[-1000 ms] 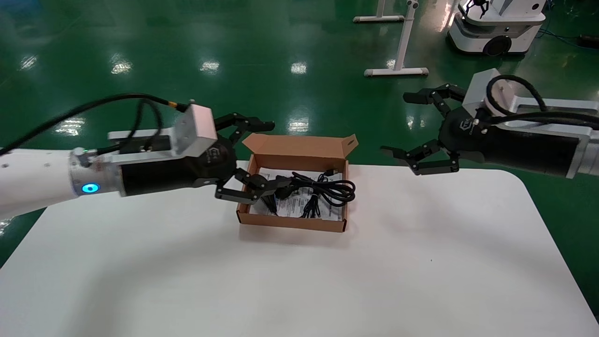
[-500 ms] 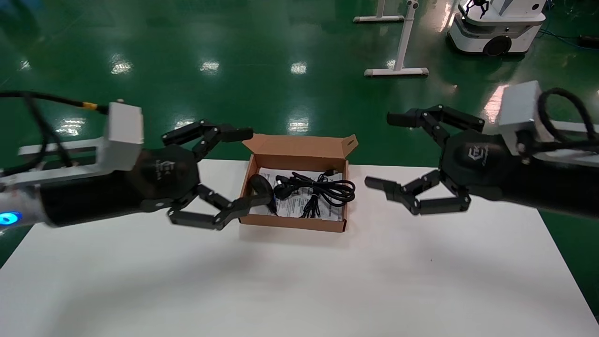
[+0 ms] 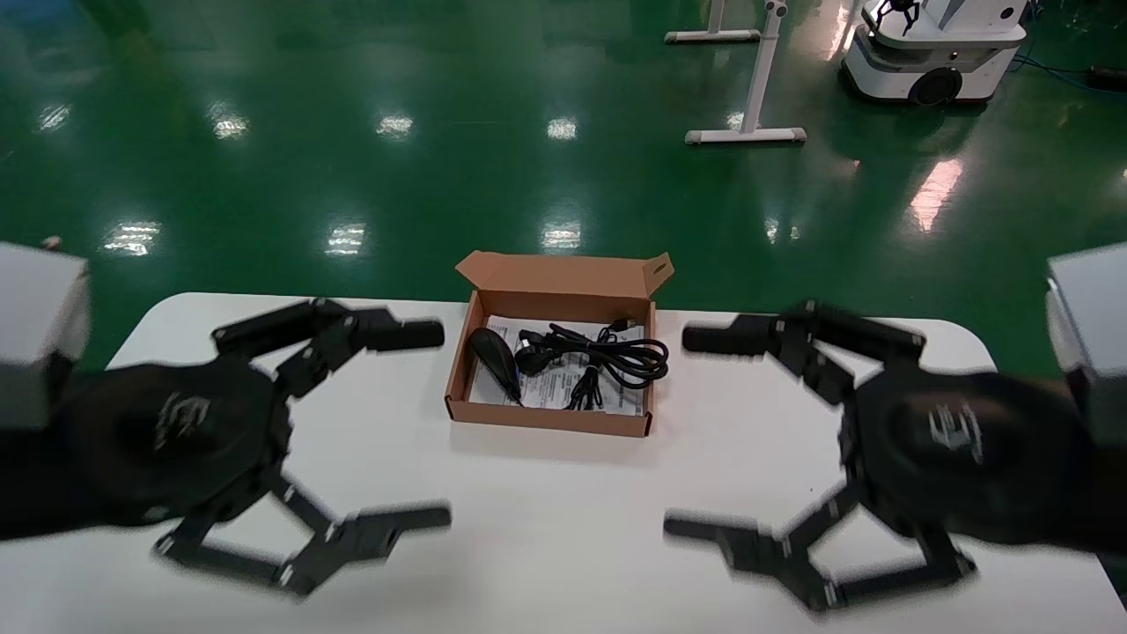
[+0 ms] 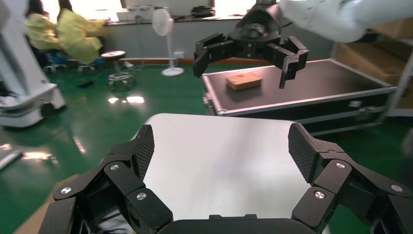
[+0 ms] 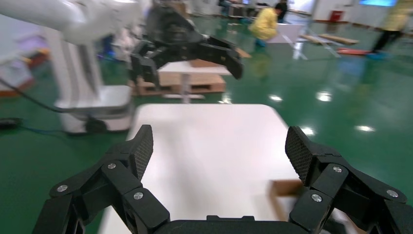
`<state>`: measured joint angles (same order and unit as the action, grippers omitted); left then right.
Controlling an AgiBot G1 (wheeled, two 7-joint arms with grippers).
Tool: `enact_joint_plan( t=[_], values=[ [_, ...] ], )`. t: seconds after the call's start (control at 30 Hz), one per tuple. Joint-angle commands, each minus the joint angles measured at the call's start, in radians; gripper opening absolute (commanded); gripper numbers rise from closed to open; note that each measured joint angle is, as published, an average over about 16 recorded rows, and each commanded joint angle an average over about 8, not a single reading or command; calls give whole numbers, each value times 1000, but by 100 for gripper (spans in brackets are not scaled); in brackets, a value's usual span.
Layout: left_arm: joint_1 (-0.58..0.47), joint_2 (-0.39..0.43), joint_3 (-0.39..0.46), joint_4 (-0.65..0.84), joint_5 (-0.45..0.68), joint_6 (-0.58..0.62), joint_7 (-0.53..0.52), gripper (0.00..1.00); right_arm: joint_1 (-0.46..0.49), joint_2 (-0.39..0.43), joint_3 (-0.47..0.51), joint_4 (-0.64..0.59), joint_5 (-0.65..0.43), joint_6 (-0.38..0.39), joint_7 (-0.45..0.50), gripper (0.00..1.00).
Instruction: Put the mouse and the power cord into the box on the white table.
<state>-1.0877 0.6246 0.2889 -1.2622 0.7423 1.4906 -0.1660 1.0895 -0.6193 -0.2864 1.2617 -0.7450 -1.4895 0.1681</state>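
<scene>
The brown box (image 3: pixel 546 421) stands open at the far middle of the white table (image 3: pixel 563 546), flap lid raised at the back. Inside it, the black mouse (image 3: pixel 493 350) lies at the left and the looped power cord (image 3: pixel 616 354) at the right, over a white printed sheet. My left gripper (image 3: pixel 438 426) hovers open near the table's front left, apart from the box. My right gripper (image 3: pixel 682 433) hovers open at the front right. Both wrist views show bare table between open pads, left gripper (image 4: pixel 221 144) and right gripper (image 5: pixel 219 144). A box corner (image 5: pixel 285 187) shows by the right fingers.
Green floor lies beyond the table. A white stand (image 3: pixel 748 132) and another robot's base (image 3: pixel 933 62) are far back right. A black flight case (image 4: pixel 302 90) with a cardboard box on it shows in the left wrist view.
Both arms have drawn back toward the table's near side. The left gripper left the box, and the mouse lies uncovered inside. Both grippers stayed open.
</scene>
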Motion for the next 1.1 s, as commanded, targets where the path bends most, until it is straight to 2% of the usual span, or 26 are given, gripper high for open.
enact_joint_plan(
  t=[0.03,0.17,1.1],
  values=[
    [22,-22,-16,-38,-21,10,-29,100,-25,13,11,37,25,-10,25,100],
    [37,-36,-27,-61,-36,17,-41,100,-41,22,19,61,43,-17,37,100],
    [15,-15,-10,-24,-14,6,-22,100,-17,9,8,24,16,-7,20,100]
  ],
)
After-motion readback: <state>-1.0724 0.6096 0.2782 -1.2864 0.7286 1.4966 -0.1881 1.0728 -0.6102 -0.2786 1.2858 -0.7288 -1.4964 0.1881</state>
